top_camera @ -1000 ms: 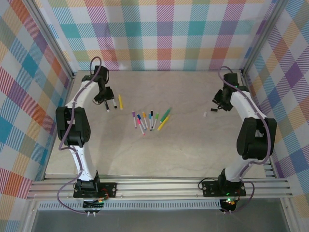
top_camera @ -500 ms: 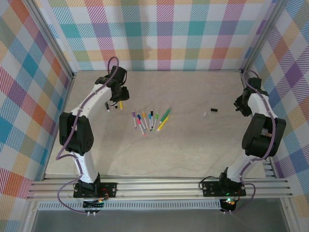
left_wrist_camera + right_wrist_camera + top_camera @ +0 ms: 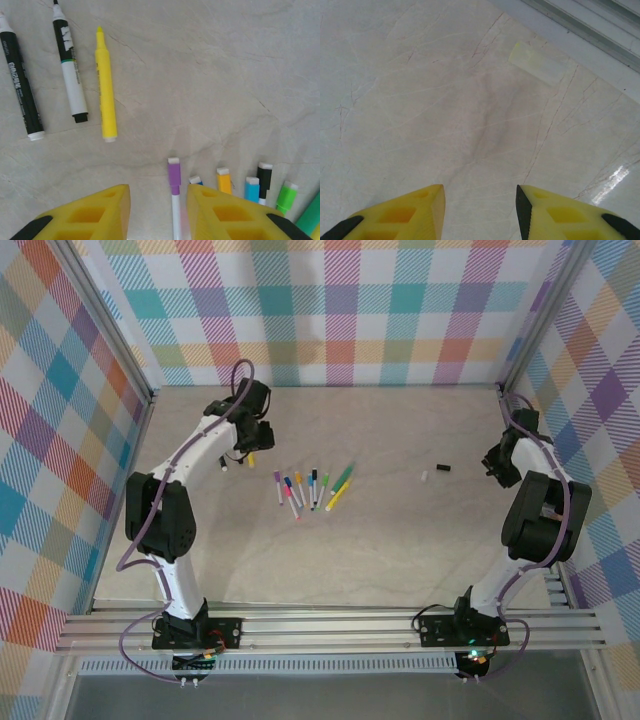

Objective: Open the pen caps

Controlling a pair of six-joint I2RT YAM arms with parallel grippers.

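Several capped pens (image 3: 310,488) lie in a row mid-table. In the left wrist view their caps point away from me: purple cap (image 3: 173,175), blue cap (image 3: 195,179), orange cap (image 3: 224,181), light-blue cap (image 3: 251,189), black cap (image 3: 264,175), green cap (image 3: 285,196). My left gripper (image 3: 252,436) (image 3: 157,200) hovers open over them, and the purple-capped pen lies on the table between its fingers, untouched. Three uncapped pens lie beyond: a yellow pen (image 3: 106,85) and two black ones (image 3: 20,85) (image 3: 70,75). My right gripper (image 3: 492,462) (image 3: 480,200) is open over bare table.
A loose black cap (image 3: 442,469) and a small white piece (image 3: 424,477) lie on the table left of the right gripper. A strip of pale tape (image 3: 537,64) is stuck to the table near the metal frame rail (image 3: 590,25). Checked walls enclose the table.
The left gripper swung right from the uncapped pens toward the row of capped ones. The right gripper drew back from the loose caps to the right wall.
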